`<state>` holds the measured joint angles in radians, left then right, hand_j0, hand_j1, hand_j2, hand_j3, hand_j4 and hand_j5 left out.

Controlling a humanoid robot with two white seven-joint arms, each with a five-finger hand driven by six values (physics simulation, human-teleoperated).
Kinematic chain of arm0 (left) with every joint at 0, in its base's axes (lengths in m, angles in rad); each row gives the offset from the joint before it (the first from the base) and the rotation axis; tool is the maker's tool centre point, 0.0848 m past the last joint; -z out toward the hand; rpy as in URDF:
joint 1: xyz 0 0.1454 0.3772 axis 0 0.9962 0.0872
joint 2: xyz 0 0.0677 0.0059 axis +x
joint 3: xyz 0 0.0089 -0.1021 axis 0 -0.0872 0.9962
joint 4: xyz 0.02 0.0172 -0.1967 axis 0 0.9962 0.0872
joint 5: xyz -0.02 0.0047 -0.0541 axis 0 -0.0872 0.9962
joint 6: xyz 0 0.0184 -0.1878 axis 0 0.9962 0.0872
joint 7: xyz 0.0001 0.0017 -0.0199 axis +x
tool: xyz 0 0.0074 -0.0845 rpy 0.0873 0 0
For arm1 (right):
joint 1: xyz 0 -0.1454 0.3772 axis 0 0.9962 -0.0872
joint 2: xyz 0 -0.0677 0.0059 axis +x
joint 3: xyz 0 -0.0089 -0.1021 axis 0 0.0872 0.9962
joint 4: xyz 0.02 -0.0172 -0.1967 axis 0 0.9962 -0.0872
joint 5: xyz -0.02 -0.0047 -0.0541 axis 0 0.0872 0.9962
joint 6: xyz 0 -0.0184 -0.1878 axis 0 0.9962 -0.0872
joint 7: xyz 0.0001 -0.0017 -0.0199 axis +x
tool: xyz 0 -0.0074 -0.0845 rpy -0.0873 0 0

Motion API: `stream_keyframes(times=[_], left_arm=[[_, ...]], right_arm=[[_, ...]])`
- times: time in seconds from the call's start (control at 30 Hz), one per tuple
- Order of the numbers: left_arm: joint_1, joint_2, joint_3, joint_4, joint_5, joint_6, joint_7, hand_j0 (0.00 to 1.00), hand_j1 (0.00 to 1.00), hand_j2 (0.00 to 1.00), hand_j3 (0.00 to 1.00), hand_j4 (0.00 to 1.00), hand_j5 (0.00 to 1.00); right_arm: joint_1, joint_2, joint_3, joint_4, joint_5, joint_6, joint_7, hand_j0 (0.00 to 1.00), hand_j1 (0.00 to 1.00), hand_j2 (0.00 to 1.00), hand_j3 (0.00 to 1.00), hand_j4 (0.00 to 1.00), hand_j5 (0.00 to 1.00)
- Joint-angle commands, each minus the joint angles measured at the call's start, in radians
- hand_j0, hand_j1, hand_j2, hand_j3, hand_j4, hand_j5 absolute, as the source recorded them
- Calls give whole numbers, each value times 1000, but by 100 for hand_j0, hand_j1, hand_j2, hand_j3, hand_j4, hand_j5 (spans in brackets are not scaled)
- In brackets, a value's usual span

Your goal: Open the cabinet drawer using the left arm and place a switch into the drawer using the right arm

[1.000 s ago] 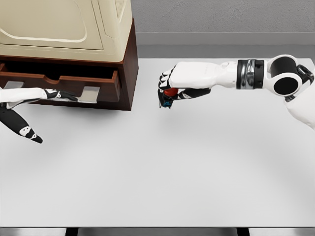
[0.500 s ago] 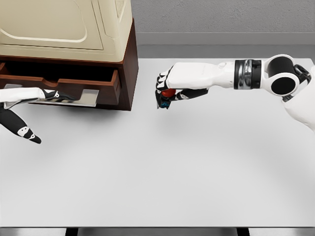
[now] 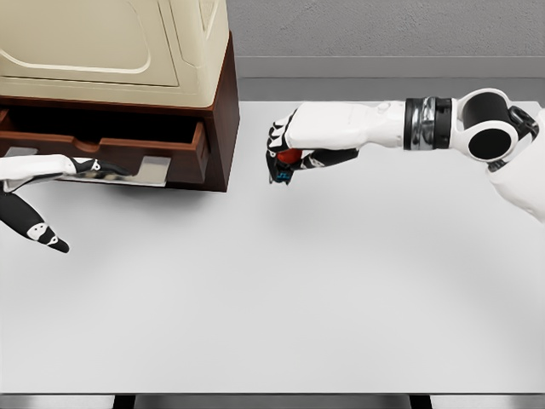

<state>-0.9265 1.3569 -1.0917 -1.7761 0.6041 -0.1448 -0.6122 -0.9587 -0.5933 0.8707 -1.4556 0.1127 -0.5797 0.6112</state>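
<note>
Head view: brown cabinet (image 3: 223, 111) sits at the table's (image 3: 281, 290) back left corner, cream-coloured appliance (image 3: 111, 43) on top of it. Drawer (image 3: 128, 146) is pulled partway out, dark gap visible above its front panel. A flat grey metal plate (image 3: 152, 169) hangs at the lower edge of the drawer front.

Left hand (image 3: 38, 192) enters from the left edge, just in front of the drawer. Fingers (image 3: 30, 226) spread apart, holding nothing: one set reaches along the drawer's bottom edge toward the plate, the thumb points down and out over the table. Whether the fingertips touch the drawer front cannot be told.

Right hand (image 3: 294, 145) is stretched across from the right, held above the table, just to the right of the cabinet's side wall and clear of it. Fingers are clamped on the switch (image 3: 288, 164): small object, red part up top, dark body with a bit of blue below, sticking out under the hand. Switch is off the table, outside the drawer, roughly level with the drawer front.
</note>
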Motion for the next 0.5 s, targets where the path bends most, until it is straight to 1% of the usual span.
stream_keyframes(times=[0.0,0.2,0.47], left_arm=[[0,10,-10,12,-87,2,1,100,100,100,100,100,100],[8,11,-10,12,-89,1,1,100,100,100,100,100,100],[3,13,9,14,-86,-1,1,100,100,100,100,100,100]], right_arm=[[-2,3,-1,0,-7,8,0,45,45,45,45,45,45],[-2,4,-1,0,-7,8,0,45,45,45,45,45,45],[-8,6,-1,-2,-7,8,0,45,45,45,45,45,45]])
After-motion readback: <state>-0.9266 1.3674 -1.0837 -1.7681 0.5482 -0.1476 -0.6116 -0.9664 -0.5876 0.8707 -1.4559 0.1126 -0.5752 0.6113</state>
